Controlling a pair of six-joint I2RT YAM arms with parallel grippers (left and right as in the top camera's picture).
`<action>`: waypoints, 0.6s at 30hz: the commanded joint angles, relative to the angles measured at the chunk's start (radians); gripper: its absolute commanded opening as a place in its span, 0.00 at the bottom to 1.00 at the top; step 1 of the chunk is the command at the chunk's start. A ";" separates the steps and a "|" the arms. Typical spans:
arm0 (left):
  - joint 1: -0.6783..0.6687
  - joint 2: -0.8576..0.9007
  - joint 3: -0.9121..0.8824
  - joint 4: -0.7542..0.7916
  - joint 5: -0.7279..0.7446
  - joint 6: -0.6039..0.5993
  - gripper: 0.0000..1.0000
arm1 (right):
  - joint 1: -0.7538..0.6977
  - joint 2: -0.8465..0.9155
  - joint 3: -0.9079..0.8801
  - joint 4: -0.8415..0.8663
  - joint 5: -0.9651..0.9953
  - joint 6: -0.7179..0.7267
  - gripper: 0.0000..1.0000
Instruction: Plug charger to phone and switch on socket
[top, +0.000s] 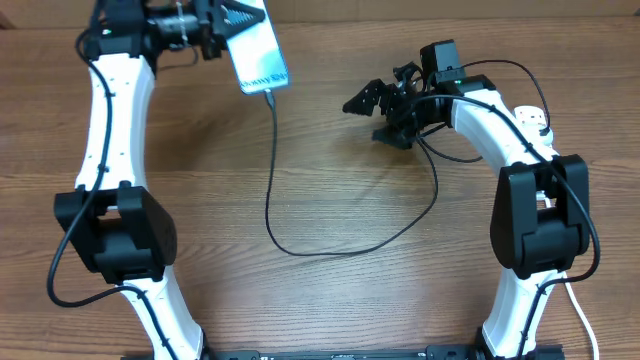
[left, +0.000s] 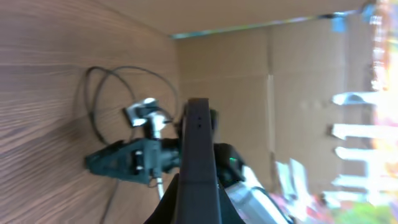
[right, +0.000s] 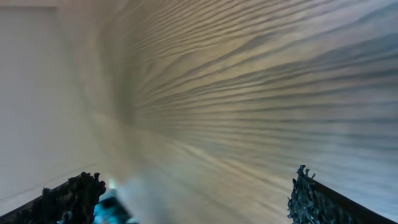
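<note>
Overhead: left pincer (top: 234, 20) clamps the phone (top: 260, 60); right pincer (top: 368, 118) gapes, well apart.

Nothing I can read from here. The phone (top: 255, 48) has one line of small print across its lit screen, near the lower end as the overhead view shows it. At this size it is only a dark smear to me: no letters, no digits, no brand. The left wrist view is soft, and the pale shapes at its right edge give me no word or sign. The right wrist view is blurred bench (right: 249, 93) grain with no marking on it.
</note>
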 joint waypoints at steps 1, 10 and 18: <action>-0.056 -0.032 0.018 -0.101 -0.192 0.236 0.04 | -0.003 -0.001 0.009 -0.007 0.069 -0.134 1.00; -0.219 0.055 0.005 -0.170 -0.366 0.340 0.04 | -0.006 -0.001 0.010 -0.007 0.246 -0.129 1.00; -0.247 0.236 0.005 -0.086 -0.295 0.252 0.04 | -0.060 -0.001 0.010 -0.021 0.326 -0.122 1.00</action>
